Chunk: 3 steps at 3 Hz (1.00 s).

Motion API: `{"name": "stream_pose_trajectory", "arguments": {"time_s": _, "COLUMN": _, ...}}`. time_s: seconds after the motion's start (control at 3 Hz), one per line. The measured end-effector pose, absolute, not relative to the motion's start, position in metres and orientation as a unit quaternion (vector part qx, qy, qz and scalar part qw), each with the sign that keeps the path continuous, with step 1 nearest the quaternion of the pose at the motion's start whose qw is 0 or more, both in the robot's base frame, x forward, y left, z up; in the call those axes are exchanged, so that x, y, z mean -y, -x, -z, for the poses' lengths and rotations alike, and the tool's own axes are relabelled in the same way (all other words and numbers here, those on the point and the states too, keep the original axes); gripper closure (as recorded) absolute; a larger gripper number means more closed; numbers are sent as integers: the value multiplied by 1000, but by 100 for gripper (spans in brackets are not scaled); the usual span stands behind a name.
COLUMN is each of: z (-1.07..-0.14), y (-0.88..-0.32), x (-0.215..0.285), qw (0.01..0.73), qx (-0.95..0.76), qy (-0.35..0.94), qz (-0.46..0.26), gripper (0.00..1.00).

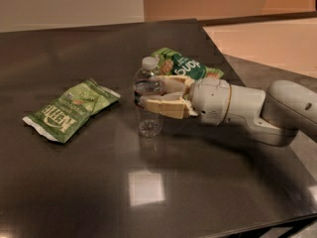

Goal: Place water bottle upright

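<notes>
All on dark glossy bench (74, 182). Left: light green crinkled snack bag (69, 110), lying flat, well apart from bottle. Centre: small clear ribbed plastic water bottle (148, 124), white cap up, upright, base at bench surface. Reaching in from right: cream two-finger claw (143, 94), opening around bottle's dark label band. Behind claw: dark green snack bag (185, 66), flat. Right: white rounded arm (257, 110), low over bench.

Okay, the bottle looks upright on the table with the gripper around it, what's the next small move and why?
Probably open the gripper slightly more to let go. The water bottle stands upright, cap up, base apparently on the table, with the fingers opening around its label. Releasing before pulling back should avoid tipping it.
</notes>
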<state>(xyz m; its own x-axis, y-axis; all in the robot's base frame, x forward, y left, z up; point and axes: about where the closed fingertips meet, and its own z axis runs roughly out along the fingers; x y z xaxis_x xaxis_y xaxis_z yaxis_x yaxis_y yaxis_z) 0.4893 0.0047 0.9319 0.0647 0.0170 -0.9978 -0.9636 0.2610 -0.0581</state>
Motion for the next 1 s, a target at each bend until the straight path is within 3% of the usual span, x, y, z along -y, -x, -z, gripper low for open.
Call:
{"name": "stream_pose_trajectory", "arguments": {"time_s": 0.67, "z": -926, "y": -491, "x": -7, "qw": 569, "qx": -553, "qy": 436, "qz": -426, "gripper": 13}}
{"name": "stream_pose_trajectory", "arguments": {"time_s": 1.0, "z": -927, "y": -490, "x": -9, "qw": 569, "qx": -551, "qy": 438, "qz": -426, "gripper": 0}}
